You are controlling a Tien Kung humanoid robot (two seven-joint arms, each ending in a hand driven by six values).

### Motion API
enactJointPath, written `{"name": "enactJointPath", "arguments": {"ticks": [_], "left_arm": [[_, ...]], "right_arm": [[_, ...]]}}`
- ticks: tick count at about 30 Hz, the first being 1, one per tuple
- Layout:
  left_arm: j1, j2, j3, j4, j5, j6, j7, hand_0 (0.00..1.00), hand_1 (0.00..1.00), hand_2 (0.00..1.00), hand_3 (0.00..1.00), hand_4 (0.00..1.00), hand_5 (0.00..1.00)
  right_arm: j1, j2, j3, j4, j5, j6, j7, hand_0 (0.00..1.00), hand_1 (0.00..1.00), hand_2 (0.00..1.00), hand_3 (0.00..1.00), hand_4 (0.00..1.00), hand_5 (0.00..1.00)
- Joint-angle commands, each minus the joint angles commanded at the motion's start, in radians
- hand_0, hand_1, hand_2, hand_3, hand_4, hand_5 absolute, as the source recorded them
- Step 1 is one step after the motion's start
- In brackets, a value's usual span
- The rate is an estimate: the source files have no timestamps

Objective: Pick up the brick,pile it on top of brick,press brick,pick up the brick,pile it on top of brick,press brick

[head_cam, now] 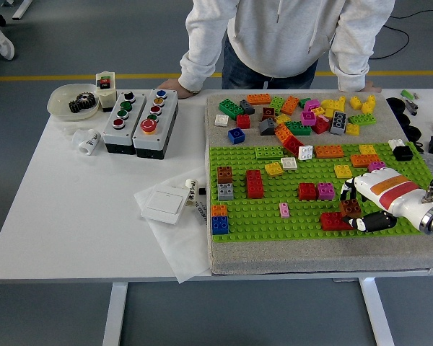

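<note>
The right hand (362, 207) comes in from the right edge and holds a brown brick (351, 208) between its fingers (368, 221), setting it on the right end of a long red brick (336, 220). The hold looks like a pinch from the sides, which would leave the top free so the brick can be seated and then pressed down. The red brick sits near the front of the green baseplate (274, 209), fixed on the studs, so it serves as a steady base for stacking. Whether the brown brick is fully snapped on cannot be told.

To the left of the red brick stand a small pink brick (284, 210), then a red and magenta pair (316, 191) just behind it. Behind the baseplate lies a loose pile of bricks (296, 115), probably the supply. A person (281, 36) stands at the far side of the table (79, 209), hands resting on its edge, clear of the work. The left hand is out of view.
</note>
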Motion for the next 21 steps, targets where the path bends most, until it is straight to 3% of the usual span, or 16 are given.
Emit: {"name": "enactJointPath", "arguments": {"ticks": [21], "left_arm": [[0.001, 0.001, -0.012, 0.001, 0.023, -0.002, 0.005, 0.731, 0.746, 0.793, 0.640, 0.701, 0.622]], "right_arm": [[-0.006, 0.001, -0.024, -0.028, 0.020, 0.002, 0.019, 0.267, 0.421, 0.490, 0.479, 0.678, 0.303]]}}
